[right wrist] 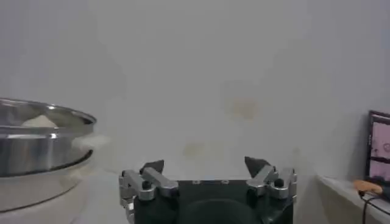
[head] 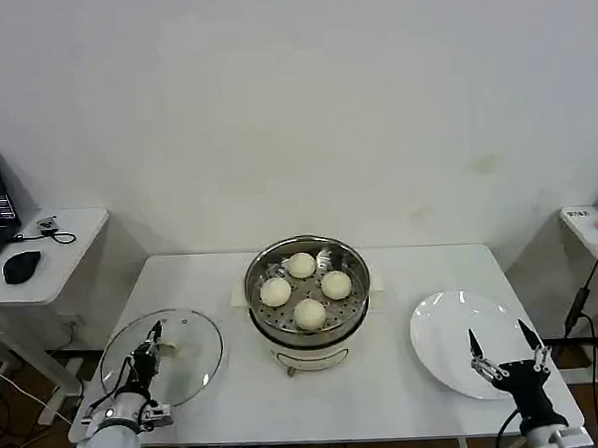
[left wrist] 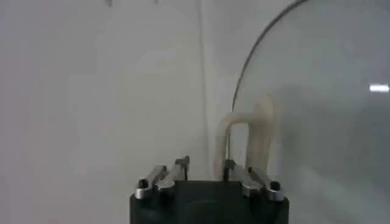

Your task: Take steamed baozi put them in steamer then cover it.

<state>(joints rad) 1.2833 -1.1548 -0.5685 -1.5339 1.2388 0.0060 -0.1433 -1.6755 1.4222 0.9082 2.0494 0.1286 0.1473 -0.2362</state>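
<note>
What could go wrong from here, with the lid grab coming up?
1. The left gripper is at the cover's pale handle but looks off-centre on it; a lopsided grip could let the glass tilt or slip.
2. The four baozi rise near the steamer rim; a cover lowered askew might press them.
3. The cover lies near the table edge; a nudge could push it off.

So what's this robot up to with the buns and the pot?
All four baozi sit in the uncovered steamer at the table's middle. The left gripper is at the glass cover lying on the table to the steamer's left, at its pale handle. The right gripper hovers open over the empty white plate.
</note>
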